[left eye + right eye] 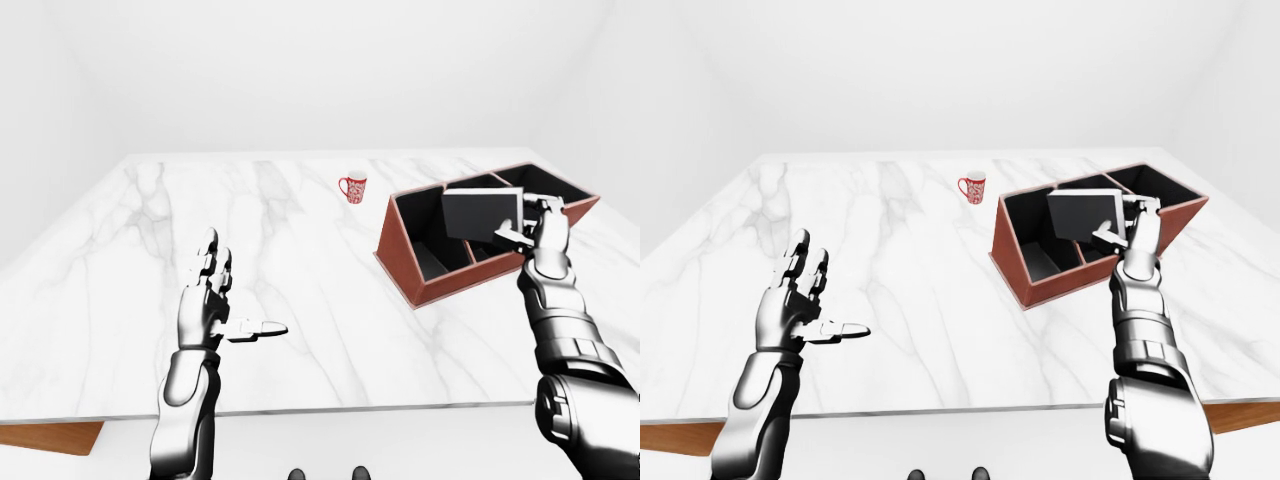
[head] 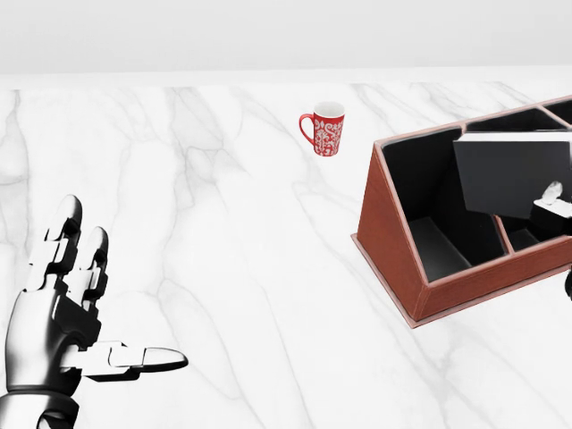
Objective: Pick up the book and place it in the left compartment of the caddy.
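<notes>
- White marble with grey veins makes up the tabletop [image 1: 300, 300] under us, its near edge along the bottom of both eye views, plain pale walls behind.
- Nearest on the left, our left hand [image 1: 212, 300] hovers just above the marble, fingers straight and spread, thumb pointing right, nothing in it.
- On the right, our right hand [image 1: 1133, 232] is raised over the caddy [image 2: 393, 241], thumb and fingers pinching the right edge of the book [image 2: 511, 174].
- We see the book as a thin flat slab with a matte black cover and a pale strip of page edge along its top. It hangs upright and slightly tilted, broad face toward us, off the table, straddling the divider between the left and right compartments.
- We judge the step in hand to be lining it up: carry it toward the view's left until it clears the divider, turn it so its thin edge runs along the long, narrow left compartment, then lower before letting go.
- The caddy is reddish-brown outside, black inside, its near wall sloping.
- Farthest, a red patterned mug [image 2: 323, 128] stands well apart from the caddy, out of our path.
</notes>
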